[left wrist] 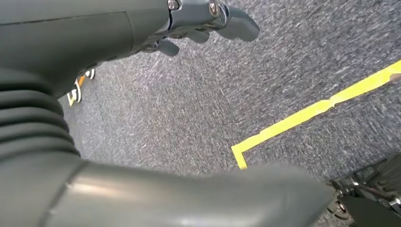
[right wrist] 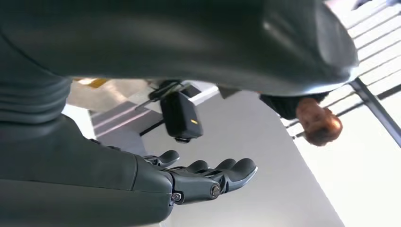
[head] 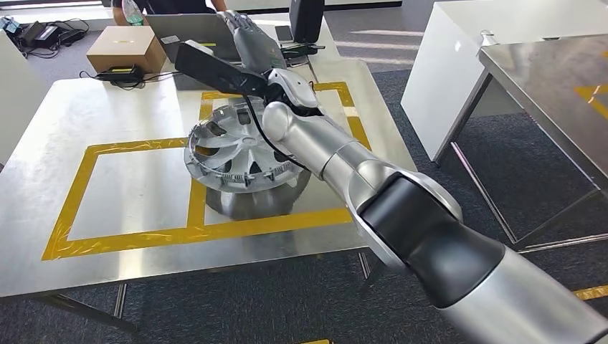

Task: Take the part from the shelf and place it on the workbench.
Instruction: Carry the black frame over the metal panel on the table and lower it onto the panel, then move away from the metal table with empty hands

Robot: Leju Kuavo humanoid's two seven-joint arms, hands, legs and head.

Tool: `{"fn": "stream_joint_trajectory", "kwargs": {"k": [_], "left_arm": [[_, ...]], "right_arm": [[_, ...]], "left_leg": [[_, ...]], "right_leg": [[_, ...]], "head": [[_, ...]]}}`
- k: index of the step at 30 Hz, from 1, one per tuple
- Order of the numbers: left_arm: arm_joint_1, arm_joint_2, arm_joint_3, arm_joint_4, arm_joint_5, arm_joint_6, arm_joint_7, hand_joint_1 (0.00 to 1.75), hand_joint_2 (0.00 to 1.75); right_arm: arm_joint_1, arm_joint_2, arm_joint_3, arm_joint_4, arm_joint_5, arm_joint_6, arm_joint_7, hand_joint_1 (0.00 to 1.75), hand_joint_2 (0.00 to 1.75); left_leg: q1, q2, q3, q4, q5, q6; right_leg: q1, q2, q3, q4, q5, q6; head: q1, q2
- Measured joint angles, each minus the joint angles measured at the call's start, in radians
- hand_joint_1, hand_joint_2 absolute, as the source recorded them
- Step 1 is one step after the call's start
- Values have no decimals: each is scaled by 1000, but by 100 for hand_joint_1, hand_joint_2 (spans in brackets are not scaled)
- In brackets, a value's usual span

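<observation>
The right arm [head: 401,215] fills the foreground, reaching to 11 o'clock; its right hand [head: 251,39] is spread and empty beyond the part [head: 229,154], a silver wheel cover in the air above the workbench [head: 107,115] centre. The left hand [left wrist: 198,19], fingers loosely apart, hangs over carpet [left wrist: 189,109].

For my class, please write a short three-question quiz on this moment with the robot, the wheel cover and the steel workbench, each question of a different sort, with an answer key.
1. True or false: the wheel cover is in the air above the workbench, over the yellow tape.
2. Multiple choice: the right hand is (A) gripping the wheel cover, (B) raised beyond it holding nothing, (C) resting on the cardboard box.
3. Fill in: the left hand hangs over grey ______ marked with yellow tape.

Key: 1 true; 2 B; 3 carpet.
</observation>
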Motion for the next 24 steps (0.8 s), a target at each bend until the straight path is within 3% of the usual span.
{"fn": "stream_joint_trajectory", "kwargs": {"k": [3, 4, 5, 7, 9, 10, 11, 13, 14, 15, 18, 19, 21, 23, 24], "left_arm": [[8, 2, 1, 0, 1, -4, -1, 0, 0], [10, 2, 1, 0, 0, -6, -4, 0, 0], [12, 1, 2, 0, -2, -9, -7, 0, 0], [13, 2, 2, 1, -8, -15, -15, 0, 0], [14, 3, 2, 1, -16, -20, -21, 0, 0], [14, 3, 2, 1, -19, -21, -24, 0, 0], [14, 3, 2, 1, -20, -23, -26, 0, 0], [14, 3, 2, 0, -22, -24, -28, 0, 0], [13, 4, 2, 0, -22, -25, -28, 0, 0], [12, 5, 2, 0, -22, -25, -28, 0, 0], [12, 5, 2, -1, -23, -25, -29, 0, 0], [13, 5, 2, 0, -23, -25, -29, 0, 0], [12, 5, 2, 0, -27, -25, -31, 0, 0], [11, 5, 2, 0, -31, -24, -31, 0, 0], [10, 6, 2, 0, -32, -24, -30, 0, 0]], "right_arm": [[5, -3, -48, -86, -89, -51, -84, 0, 0], [14, -7, -65, -131, -119, -63, -102, 0, 0], [28, -14, -80, -182, -146, -71, -115, 0, 0], [73, -37, -104, -294, -196, -83, -131, 0, 0], [133, -63, -118, -399, -251, -92, -152, 0, 0], [162, -74, -124, -446, -275, -96, -164, 0, 0], [186, -82, -130, -490, -293, -101, -175, 0, 0], [215, -92, -138, -560, -308, -107, -185, 0, 0], [224, -95, -141, -587, -311, -108, -187, 0, 0], [230, -98, -142, -610, -312, -108, -187, 0, 0], [245, -104, -146, -661, -317, -120, -193, 0, 0], [249, -104, -147, -674, -321, -131, -200, 0, 0], [256, -105, -148, -700, -329, -159, -214, 0, 0], [266, -106, -148, -726, -336, -180, -217, 0, 0], [270, -107, -148, -736, -338, -186, -216, 0, 0]], "left_leg": [[4, 3, 6, -6, 3, 6], [7, 5, 9, -11, 6, 8], [10, 6, 12, -15, 8, 10], [12, 8, 14, -18, 9, 13], [14, 7, 11, -15, 9, 13], [15, 6, 8, -12, 10, 11], [17, 7, 3, -7, 10, 7], [21, 9, -9, 5, 12, -5], [21, 10, -12, 10, 13, -13], [21, 10, -15, 15, 15, -21], [22, 9, -21, 16, 24, -46], [23, 10, -27, 24, 12, -52], [25, 10, -55, 101, -63, -58], [24, 10, -89, 235, -154, -60], [24, 10, -94, 285, -177, -59]], "right_leg": [[0, 1, 2, 5, -5, 7], [1, 1, -3, 22, -19, 10], [1, 1, -17, 57, -45, 13], [-3, 0, -70, 181, -116, 19], [-9, -1, -113, 279, -150, 24], [-12, -2, -112, 277, -138, 26], [-16, -3, -92, 237, -112, 28], [-20, -5, -24, 110, -55, 33], [-19, -4, -4, 71, -35, 30], [-18, -3, 4, 52, -29, 23], [-14, 0, -12, 53, -20, -9], [-14, 0, -19, 52, -12, -18], [-14, -2, -35, 50, 5, -33], [-10, -2, -56, 51, 23, -39], [-7, -2, -68, 51, 31, -41]], "head": [[0, 0], [1, 0], [2, 0], [5, 0], [6, 0], [6, 0], [7, 0], [7, 0], [8, 0], [9, 0], [10, 0], [9, 0], [8, 0], [7, 0], [7, 0]]}}
